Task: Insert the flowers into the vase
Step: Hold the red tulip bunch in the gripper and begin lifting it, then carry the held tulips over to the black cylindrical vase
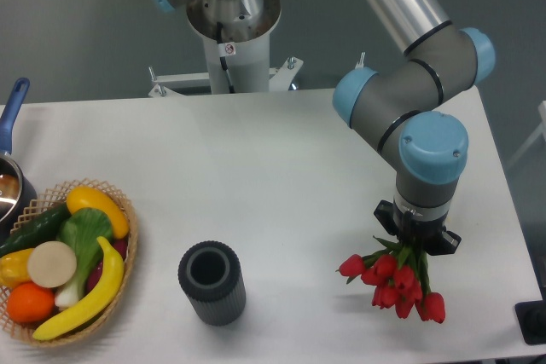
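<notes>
The flowers (394, 283), a bunch of red tulips with green stems, hang buds-down at the right front of the table. My gripper (416, 249) is right above them, shut on the stems; its fingers are mostly hidden by the wrist and the leaves. The vase (211, 281), a short dark grey ribbed cylinder, stands upright with its mouth open at the front middle of the table, well to the left of the flowers. Nothing is in it.
A woven basket (128, 249) with fruit and vegetables sits at the front left. A pot with a blue handle (12, 112) is at the left edge. The arm's base column (235, 44) stands behind the table's back edge. A dark object (533, 321) is at the right front corner.
</notes>
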Motion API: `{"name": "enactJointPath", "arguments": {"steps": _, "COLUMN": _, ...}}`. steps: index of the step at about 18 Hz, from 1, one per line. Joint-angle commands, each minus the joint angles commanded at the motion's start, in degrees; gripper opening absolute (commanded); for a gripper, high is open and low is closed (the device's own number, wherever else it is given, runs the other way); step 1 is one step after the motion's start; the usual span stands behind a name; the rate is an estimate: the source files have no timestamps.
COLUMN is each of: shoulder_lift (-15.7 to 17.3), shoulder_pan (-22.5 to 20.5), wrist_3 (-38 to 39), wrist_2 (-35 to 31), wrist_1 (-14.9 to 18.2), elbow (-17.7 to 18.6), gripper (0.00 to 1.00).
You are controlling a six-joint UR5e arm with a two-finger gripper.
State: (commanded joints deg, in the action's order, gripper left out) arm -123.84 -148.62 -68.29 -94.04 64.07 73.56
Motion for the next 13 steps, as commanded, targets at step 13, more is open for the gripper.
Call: {"name": "enactJointPath", "arguments": {"steps": 13, "shoulder_lift": 0.88, "shoulder_pan": -0.26, "wrist_3": 2.01, "wrist_2": 15.97, "wrist_1": -0.62, "elbow": -4.30, "gripper": 0.00}}
